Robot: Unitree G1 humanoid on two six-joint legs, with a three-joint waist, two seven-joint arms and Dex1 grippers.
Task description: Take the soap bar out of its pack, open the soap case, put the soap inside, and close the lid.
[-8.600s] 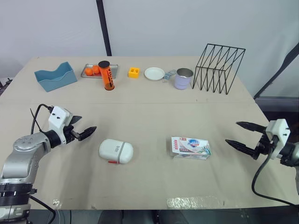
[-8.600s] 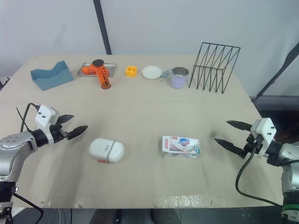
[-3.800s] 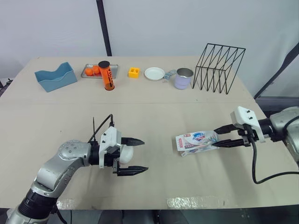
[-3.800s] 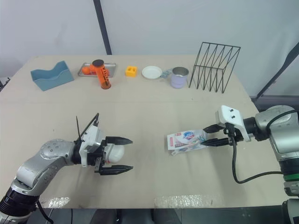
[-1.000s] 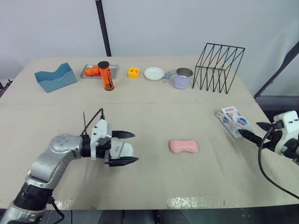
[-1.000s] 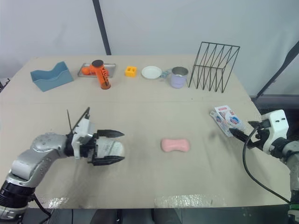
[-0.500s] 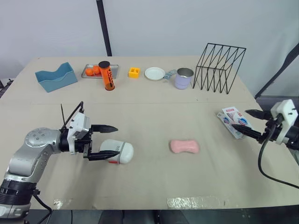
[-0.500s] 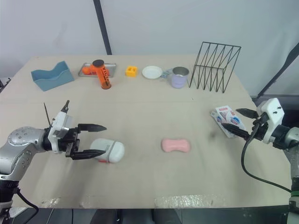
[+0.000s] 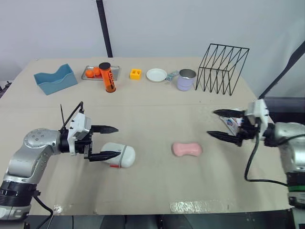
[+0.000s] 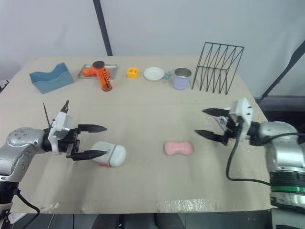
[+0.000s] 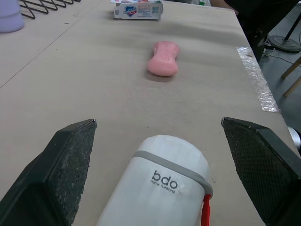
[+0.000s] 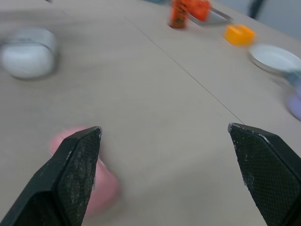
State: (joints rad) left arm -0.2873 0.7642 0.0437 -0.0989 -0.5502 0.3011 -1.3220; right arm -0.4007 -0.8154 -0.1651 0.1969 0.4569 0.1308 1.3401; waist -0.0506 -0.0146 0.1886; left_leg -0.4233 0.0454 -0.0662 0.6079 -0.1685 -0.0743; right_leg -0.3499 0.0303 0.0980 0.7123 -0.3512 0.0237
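In the head view, the pink, waisted soap bar point(image 9: 187, 149) lies bare on the beige surface point(image 9: 152, 191), between the white oval plastic soap case point(image 9: 118, 155) and the right claw point(image 9: 211, 123). That claw is spread wide, empty and aimed at the soap, but apart from it. The left claw point(image 9: 114, 141) is also wide and straddles the closed case without gripping it.

Fetching the soap looks to be the step in hand. The right claw should go in low, straddle the narrow waist and close gently, since the bar may slip.

In the left wrist view, the case sits between the fingers with a gap on each side. The printed cardboard pack point(image 11: 138, 9) lies beyond the soap.

In the right wrist view, the soap lies by one finger, off-centre, so the claw should centre itself first.
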